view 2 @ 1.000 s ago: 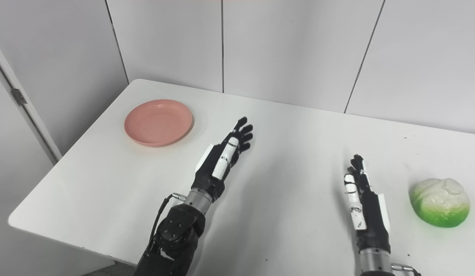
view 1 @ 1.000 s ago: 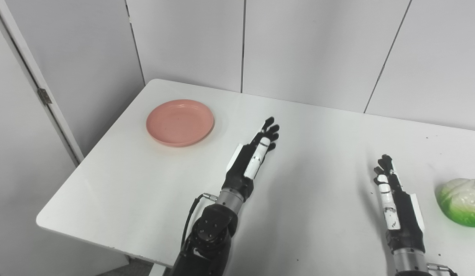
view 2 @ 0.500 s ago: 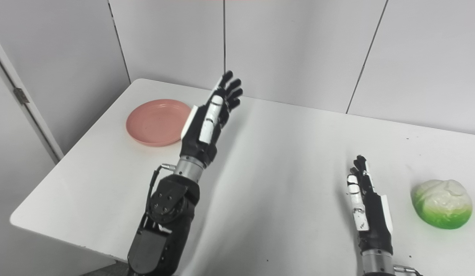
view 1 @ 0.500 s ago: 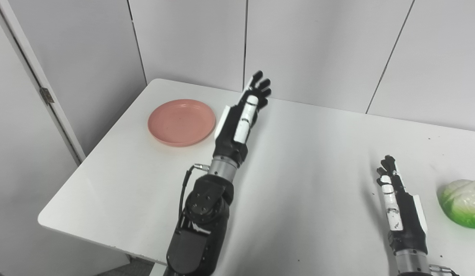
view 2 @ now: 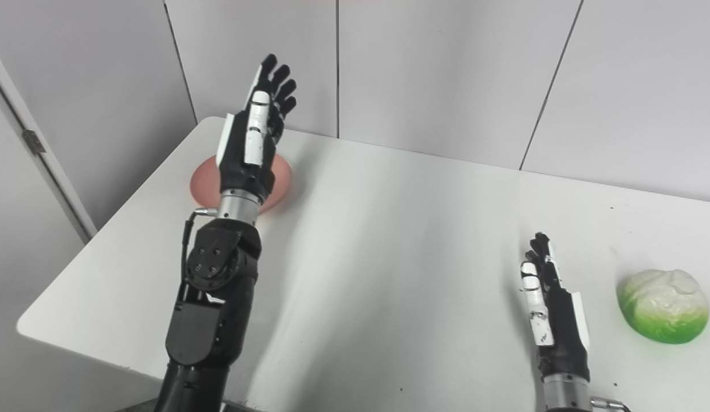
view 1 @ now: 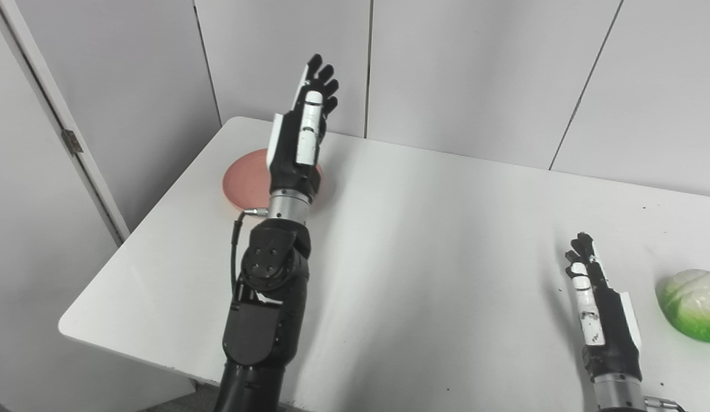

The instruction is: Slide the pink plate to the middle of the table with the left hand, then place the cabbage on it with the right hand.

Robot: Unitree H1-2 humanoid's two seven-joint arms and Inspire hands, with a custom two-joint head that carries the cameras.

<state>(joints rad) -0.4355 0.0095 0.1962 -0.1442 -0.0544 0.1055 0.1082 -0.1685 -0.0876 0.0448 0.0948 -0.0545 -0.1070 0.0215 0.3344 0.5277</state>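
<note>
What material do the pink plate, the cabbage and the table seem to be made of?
Plate: probably matte plastic or a similar moulded material; even pink, no glare, thin raised rim.
Cabbage: likely a plastic or foam model; smooth moulded leaves, green fading to white, slight sheen.
Table: white laminate or painted board, it seems; flat, smooth, soft reflections, a few dark specks.

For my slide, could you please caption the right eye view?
Left hand raised open above the pink plate, right hand open beside the cabbage on the white table.
</note>
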